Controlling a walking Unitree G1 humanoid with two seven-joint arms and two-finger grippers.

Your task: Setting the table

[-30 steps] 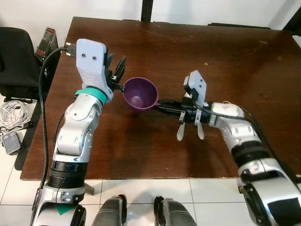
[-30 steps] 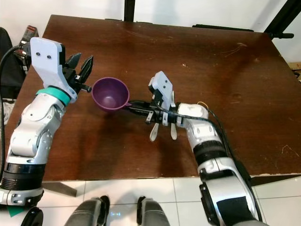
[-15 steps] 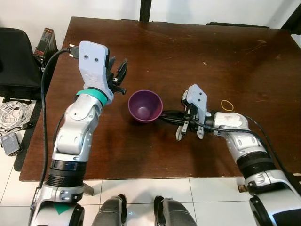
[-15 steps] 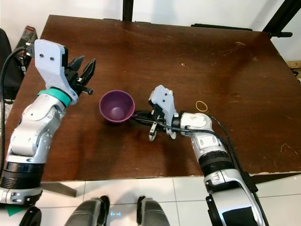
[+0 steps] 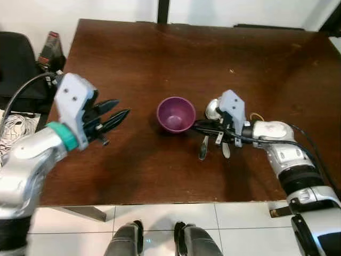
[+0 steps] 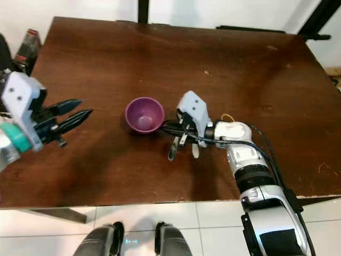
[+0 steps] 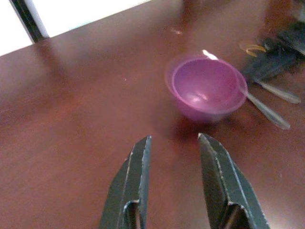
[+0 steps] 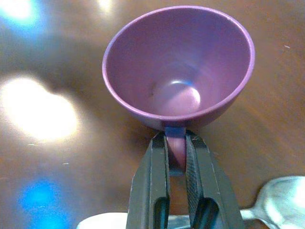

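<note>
A small purple cup (image 5: 176, 113) stands upright near the middle of the dark wooden table (image 5: 160, 58). My right gripper (image 5: 195, 127) reaches in from the right and is shut on the cup's handle (image 8: 175, 149), which sits pinched between its fingers (image 8: 153, 181). Two silver spoons (image 5: 204, 149) lie on the table just under that gripper. My left gripper (image 5: 122, 108) hovers open to the left of the cup, a clear gap away, pointing at it with nothing between its fingers (image 7: 138, 176).
A yellow rubber band (image 5: 257, 116) lies beside my right wrist. A black chair (image 5: 16, 58) and a box (image 5: 49, 45) are off the table's left side. The table's front edge (image 5: 160, 201) runs above the tiled floor.
My left gripper has drawn back to the left, away from the cup. The cup, first tilted and raised between both grippers, now stands level, still held by my right gripper.
</note>
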